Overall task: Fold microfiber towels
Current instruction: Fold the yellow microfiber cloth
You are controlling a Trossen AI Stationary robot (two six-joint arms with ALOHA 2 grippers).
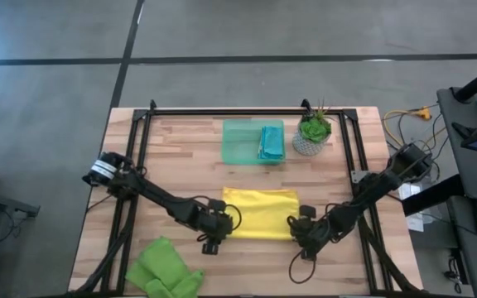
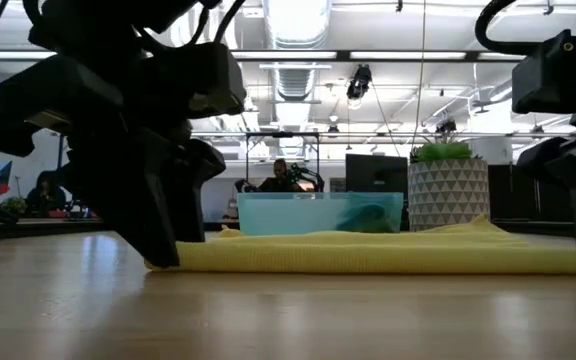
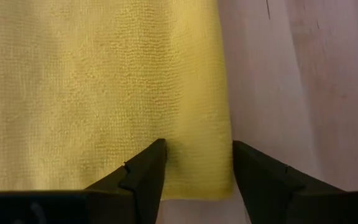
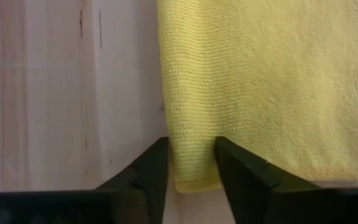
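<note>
Left pincer [image 1: 211, 229] sits down at the yellow towel's [image 1: 261, 212] near left corner, fingers [image 3: 143, 177] straddling the hem and closing on that corner. Right pincer [image 1: 305, 228] mirrors it at the near right corner, its fingers [image 4: 148, 171] still closing on the edge there. The yellow towel lies flat in the middle of the table [image 1: 180, 157], a little toward the near edge. No writing or label readable anywhere on it. Toward the far edge, a green tray [image 1: 243, 142] holds a folded teal towel [image 1: 271, 142], with a potted plant [image 1: 312, 134] just beside the tray. Green towels [image 1: 162, 269] lie heaped at the near left corner. Bare wood lies open between the yellow towel and the tray, and along the left edge.
</note>
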